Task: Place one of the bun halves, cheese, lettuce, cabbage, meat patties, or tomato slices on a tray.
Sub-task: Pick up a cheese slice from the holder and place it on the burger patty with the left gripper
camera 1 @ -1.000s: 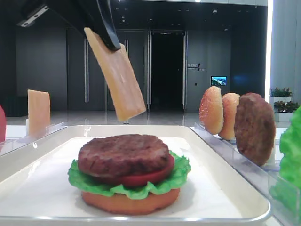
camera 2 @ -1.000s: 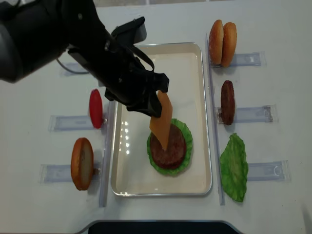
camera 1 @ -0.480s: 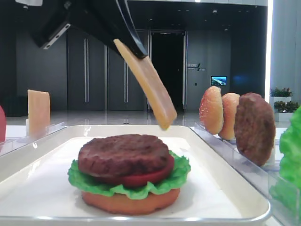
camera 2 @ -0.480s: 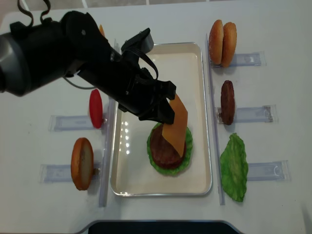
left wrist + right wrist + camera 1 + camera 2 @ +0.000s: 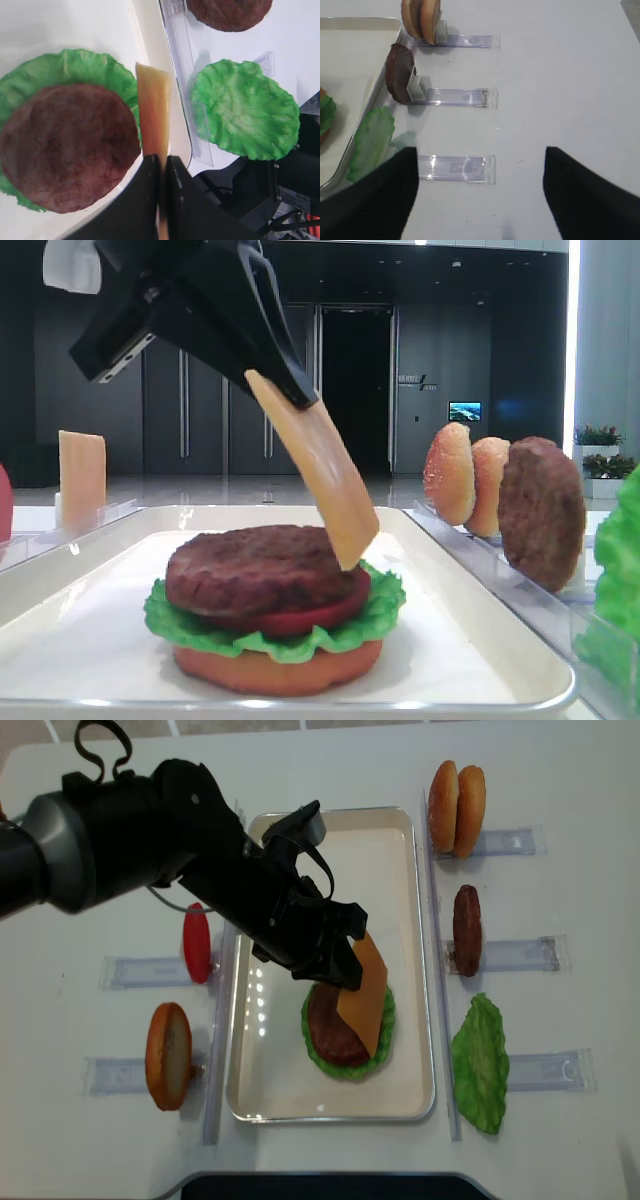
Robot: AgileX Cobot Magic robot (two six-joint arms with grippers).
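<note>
My left gripper is shut on a pale orange cheese slice, pinching its upper edge between the black fingers. The cheese hangs slanted, and its lower edge reaches the right side of the meat patty. That patty tops a stack of bun half, lettuce and tomato slice on the white tray. My right gripper is open over the bare table right of the tray, nothing between its fingers.
Clear racks flank the tray. On the right stand two bun halves, a patty and a lettuce leaf. On the left are a tomato slice and a bun half. Another cheese slice stands far left.
My left gripper has carried the cheese rightward and down, from above the stack's left side to its right side. The slice now leans lower over the patty.
</note>
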